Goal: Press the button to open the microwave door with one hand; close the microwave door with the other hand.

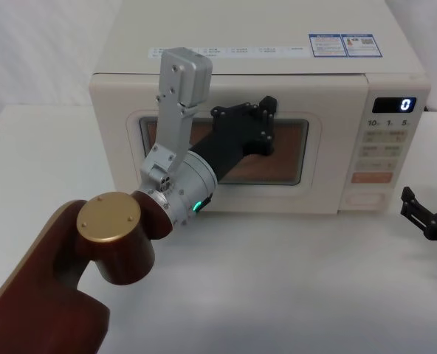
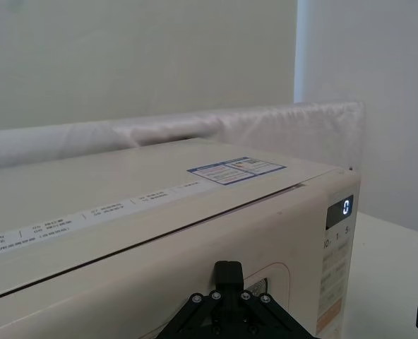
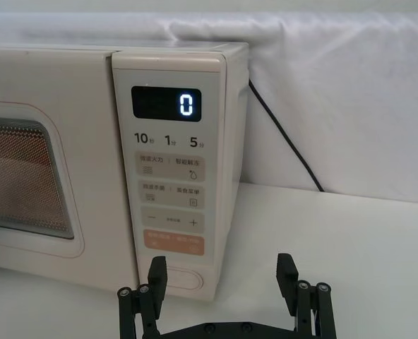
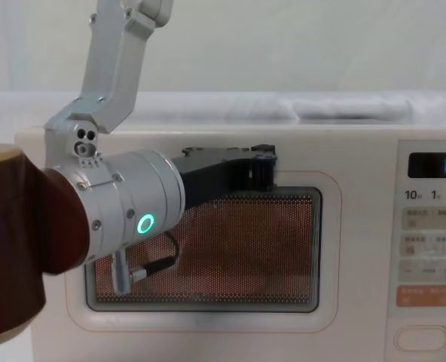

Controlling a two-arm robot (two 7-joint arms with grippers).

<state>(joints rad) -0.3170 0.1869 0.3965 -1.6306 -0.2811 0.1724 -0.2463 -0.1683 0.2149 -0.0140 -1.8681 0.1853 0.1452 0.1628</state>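
On the white counter (image 1: pixel 277 280) stands the cream microwave, its microwave door (image 1: pixel 226 155) lying flush with the front, shut. At the foot of the control panel (image 3: pixel 172 176), below the orange key (image 3: pixel 174 244), sits the button (image 3: pixel 183 278), a wide cream oval. The display (image 1: pixel 394 105) above it reads 0. The left end effector (image 1: pixel 254 118) rests against the upper part of the door's window, at the frame's top edge; its fingers are closed. The right end effector (image 3: pixel 222 275) hovers low over the counter just in front of the button and apart from it, its two fingers wide apart and holding nothing.
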